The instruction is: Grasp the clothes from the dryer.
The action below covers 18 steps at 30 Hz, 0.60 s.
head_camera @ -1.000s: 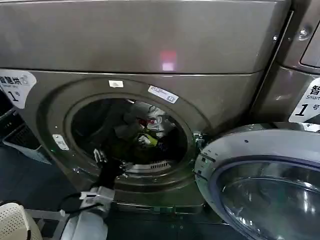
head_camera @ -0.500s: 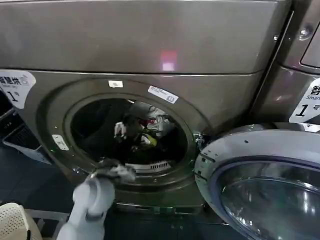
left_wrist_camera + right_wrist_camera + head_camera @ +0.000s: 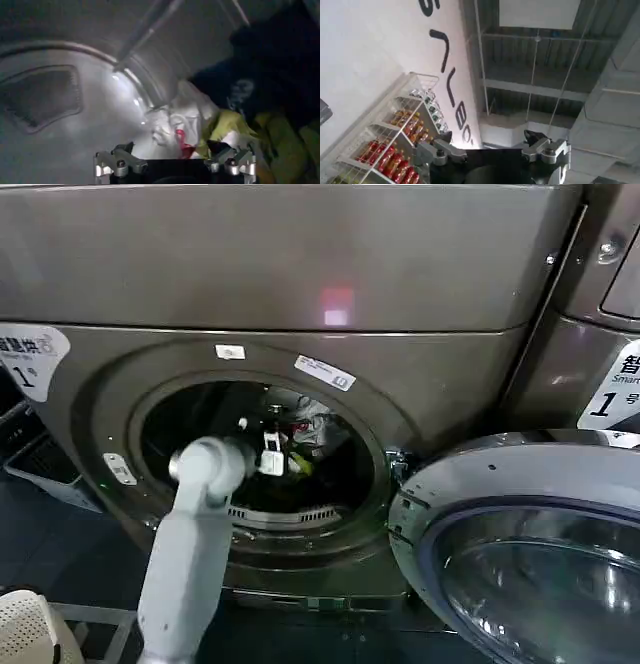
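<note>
Head view: the left gripper (image 3: 268, 446) reaches through the round porthole of the bronze-grey metal dryer (image 3: 300, 274), whose grey-rimmed glass door (image 3: 520, 554) hangs open to the right. Inside the drum, a heap of white, yellow and dark clothes (image 3: 215, 125) lies just ahead of the spread, empty fingers (image 3: 114, 162). The approach step is under way; next, advance and close on the fabric. The right gripper (image 3: 495, 155), open and empty, points away at a drinks shelf (image 3: 400, 145).

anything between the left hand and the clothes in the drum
Nothing. In the left wrist view the left hand is open, with only a bare gap before the clothes heaped in the dryer drum.
</note>
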Each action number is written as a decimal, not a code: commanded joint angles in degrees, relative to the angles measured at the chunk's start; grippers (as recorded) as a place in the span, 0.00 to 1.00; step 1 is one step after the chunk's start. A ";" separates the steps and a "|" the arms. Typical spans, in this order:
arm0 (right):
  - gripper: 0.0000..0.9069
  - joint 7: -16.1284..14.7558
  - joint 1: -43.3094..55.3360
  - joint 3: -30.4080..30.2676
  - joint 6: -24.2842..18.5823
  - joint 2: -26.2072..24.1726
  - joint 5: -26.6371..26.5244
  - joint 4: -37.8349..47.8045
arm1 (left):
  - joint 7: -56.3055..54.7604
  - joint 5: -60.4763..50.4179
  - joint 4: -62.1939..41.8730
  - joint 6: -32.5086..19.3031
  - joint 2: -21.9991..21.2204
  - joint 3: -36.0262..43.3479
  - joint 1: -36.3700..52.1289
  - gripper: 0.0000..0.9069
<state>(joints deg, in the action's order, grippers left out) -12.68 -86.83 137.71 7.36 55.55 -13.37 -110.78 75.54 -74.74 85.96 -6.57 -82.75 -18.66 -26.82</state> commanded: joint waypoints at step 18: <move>1.00 -0.01 0.65 -1.46 0.03 0.34 0.10 -0.97 | 1.74 0.91 -7.01 2.30 6.80 3.15 0.95 1.00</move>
<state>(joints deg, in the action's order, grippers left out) -12.70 -86.23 136.38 7.36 55.86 -13.27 -111.67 77.02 -72.28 80.45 -4.82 -77.58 -15.63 -25.98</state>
